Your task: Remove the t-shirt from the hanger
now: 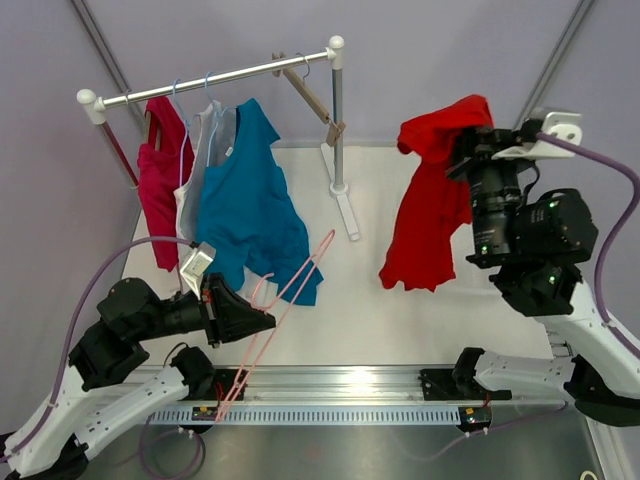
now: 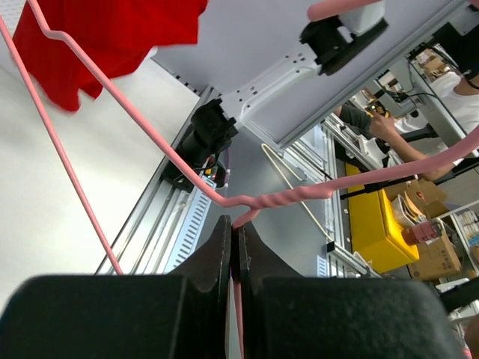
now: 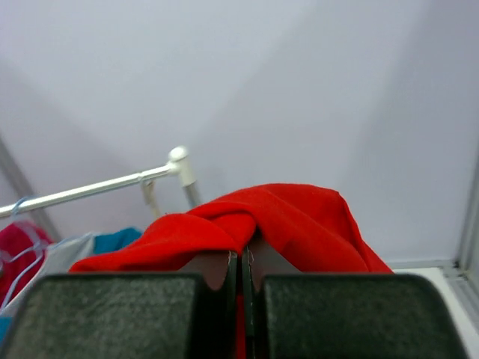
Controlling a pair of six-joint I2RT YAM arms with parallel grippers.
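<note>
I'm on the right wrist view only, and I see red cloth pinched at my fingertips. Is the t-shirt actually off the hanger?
Observer: Yes. From above, the red t-shirt hangs from the right gripper with no hanger inside it, away from the rack.
Operator: So where did the hanger go?
Observer: The pink hanger is bare and in the left gripper, which is shut on the wire just below the twisted neck.
</note>
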